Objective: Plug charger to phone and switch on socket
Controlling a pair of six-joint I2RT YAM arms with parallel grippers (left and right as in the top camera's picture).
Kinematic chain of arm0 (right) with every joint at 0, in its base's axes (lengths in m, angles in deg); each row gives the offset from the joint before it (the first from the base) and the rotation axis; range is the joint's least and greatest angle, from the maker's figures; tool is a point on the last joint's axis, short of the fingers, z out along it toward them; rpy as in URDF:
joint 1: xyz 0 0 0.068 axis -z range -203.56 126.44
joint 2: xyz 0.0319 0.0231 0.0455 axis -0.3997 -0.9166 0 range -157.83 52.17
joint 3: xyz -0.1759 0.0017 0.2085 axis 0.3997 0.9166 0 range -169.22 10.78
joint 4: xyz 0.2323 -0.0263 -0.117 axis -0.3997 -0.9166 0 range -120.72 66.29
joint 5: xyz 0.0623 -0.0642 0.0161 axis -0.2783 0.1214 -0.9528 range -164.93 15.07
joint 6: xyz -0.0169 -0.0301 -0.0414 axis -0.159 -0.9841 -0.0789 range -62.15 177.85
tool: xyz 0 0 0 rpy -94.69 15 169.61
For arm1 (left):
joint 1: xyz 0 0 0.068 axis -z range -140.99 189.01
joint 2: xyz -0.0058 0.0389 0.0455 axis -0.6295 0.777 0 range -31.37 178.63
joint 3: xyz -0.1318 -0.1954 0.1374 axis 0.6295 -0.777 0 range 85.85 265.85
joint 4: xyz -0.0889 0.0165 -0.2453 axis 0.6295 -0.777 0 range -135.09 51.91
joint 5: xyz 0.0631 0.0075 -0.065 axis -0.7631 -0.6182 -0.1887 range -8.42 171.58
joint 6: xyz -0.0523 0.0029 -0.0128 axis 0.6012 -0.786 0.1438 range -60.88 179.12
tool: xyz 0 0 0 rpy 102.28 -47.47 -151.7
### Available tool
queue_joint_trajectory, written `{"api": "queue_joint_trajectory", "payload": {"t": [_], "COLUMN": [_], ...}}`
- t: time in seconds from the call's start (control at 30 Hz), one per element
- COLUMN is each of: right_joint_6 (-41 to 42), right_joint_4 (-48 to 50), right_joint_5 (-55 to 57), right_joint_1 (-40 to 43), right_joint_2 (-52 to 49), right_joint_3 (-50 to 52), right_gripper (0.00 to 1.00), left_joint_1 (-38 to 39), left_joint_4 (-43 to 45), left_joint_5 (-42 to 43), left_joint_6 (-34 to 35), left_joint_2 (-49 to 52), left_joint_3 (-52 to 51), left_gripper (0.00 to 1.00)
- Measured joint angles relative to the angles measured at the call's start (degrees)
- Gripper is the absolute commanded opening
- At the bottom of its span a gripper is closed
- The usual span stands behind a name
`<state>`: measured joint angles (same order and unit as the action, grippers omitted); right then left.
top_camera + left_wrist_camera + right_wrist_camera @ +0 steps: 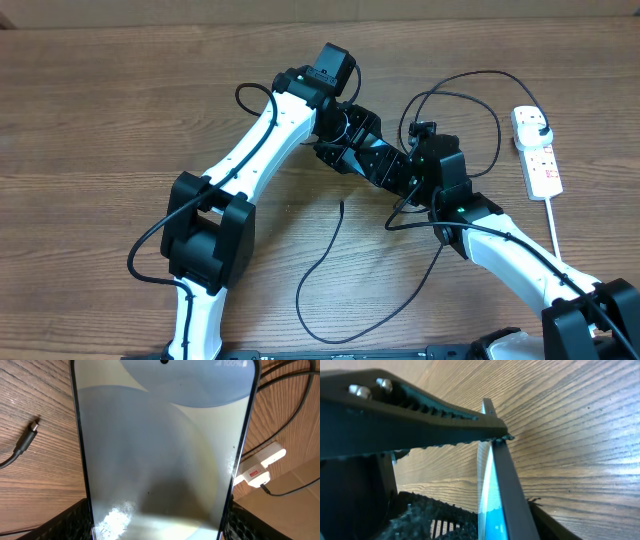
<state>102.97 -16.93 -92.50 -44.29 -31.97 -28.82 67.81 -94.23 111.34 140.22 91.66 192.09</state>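
Left fingers (pixel 62 521) are squeezing the phone (pixel 160 455) by its two long edges, apparently holding it lifted off the wooden surface (pixel 100 110) near its middle. One of the right fingers (pixel 420 417) is pressing its toothed tip against the phone's thin edge. That pair is still standing apart, not gripping, though its partner is not clearly showing.

The phone's long axis is running straight out from the left wrist, with the screen facing that camera. The end with the small white text is pointing away from the wrist, and the opposite end is sitting between the left fingers, out of sight. The socket (pixel 257 467) is lying off to one side, well apart.

Risks, as I am judging them:
- The charging port is probably lying at that buried end, so the left hold may be blocking it.
- The right fingertip is bearing on one edge only, and a push there could be twisting the phone loose.
- The charger (pixel 322 262) is trailing loose, with its connector tip (pixel 33 428) lying beside the phone and nothing holding it.
- The charger's loops are running close by the right arm (pixel 520 255), inviting a snag.
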Motion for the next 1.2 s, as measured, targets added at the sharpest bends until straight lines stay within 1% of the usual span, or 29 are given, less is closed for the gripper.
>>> {"api": "queue_joint_trajectory", "payload": {"t": [0.13, 0.37, 0.43, 0.8, 0.83, 0.97, 1.2], "right_joint_6": [-0.13, -0.11, -0.13, -0.13, -0.15, -0.22, -0.15], "right_joint_4": [0.02, 0.02, 0.00, 0.00, 0.02, 0.00, -0.07], "right_joint_5": [0.07, 0.04, 0.07, 0.42, 0.42, 0.57, 1.07], "right_joint_1": [0.00, 0.00, 0.02, 0.02, 0.00, 0.00, 0.02], "right_joint_2": [0.00, 0.00, 0.00, 0.00, 0.00, 0.00, -0.04], "right_joint_3": [0.00, 0.00, 0.00, 0.00, 0.00, 0.00, 0.00], "right_gripper": [0.49, 0.46, 0.42, 0.40, 0.37, 0.30, 0.27], "left_joint_1": [0.07, 0.11, 0.13, 1.11, 1.11, 1.11, 1.11], "left_joint_4": [0.02, 0.07, 0.04, 0.44, 0.46, 0.46, 0.48], "left_joint_5": [0.00, 0.00, 0.00, -0.02, -0.02, 0.00, 0.00], "left_joint_6": [0.02, 0.02, 0.02, 0.07, 0.04, 0.22, 0.22], "left_joint_2": [0.00, 0.00, 0.00, 0.00, 0.00, 0.00, 0.00], "left_joint_3": [0.00, 0.00, 0.00, 0.00, 0.00, 0.00, 0.00], "left_gripper": [0.04, 0.04, 0.04, 0.04, 0.04, 0.04, 0.04]}}
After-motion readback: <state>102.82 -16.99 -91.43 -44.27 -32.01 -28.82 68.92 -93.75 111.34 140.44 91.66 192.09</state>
